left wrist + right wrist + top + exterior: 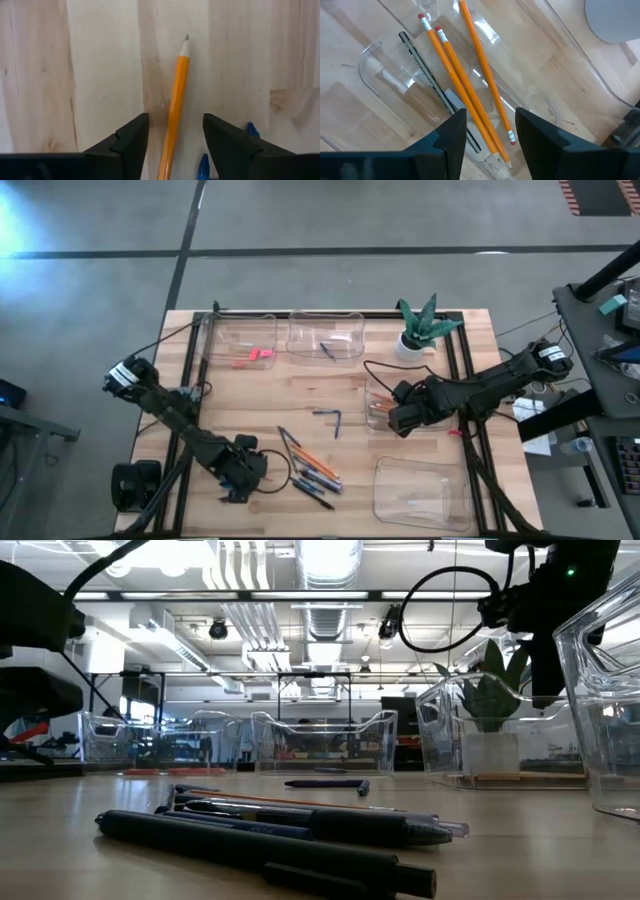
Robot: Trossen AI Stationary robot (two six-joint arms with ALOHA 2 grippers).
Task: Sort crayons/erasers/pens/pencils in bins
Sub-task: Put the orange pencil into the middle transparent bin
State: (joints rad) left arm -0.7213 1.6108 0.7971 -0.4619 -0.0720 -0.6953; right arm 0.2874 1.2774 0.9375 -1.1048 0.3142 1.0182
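Observation:
An orange pencil (pixel 176 95) lies flat on the table, and my left gripper (pixel 175 137) stands open above it near the table's front left, one finger on either side of it, apart from it. In the high view this gripper (pixel 240 475) is just left of a pile of pens and pencils (pixel 312 472). My right gripper (pixel 490 135) hangs open over a clear bin (pixel 385 405) at the right, holding nothing. In that bin lie three orange pencils (pixel 455 80) and a dark stick (pixel 425 70). Pink erasers (pixel 255 356) lie in the far left bin (pixel 238 338).
A far middle bin (pixel 325 337) holds a small bluish stick. Another clear bin (pixel 420 492) sits at the near right. Two dark pens lie in an L mid-table. A potted plant (pixel 420 330) stands at the back right. Blue sticks (pixel 202 167) lie beside the left fingers.

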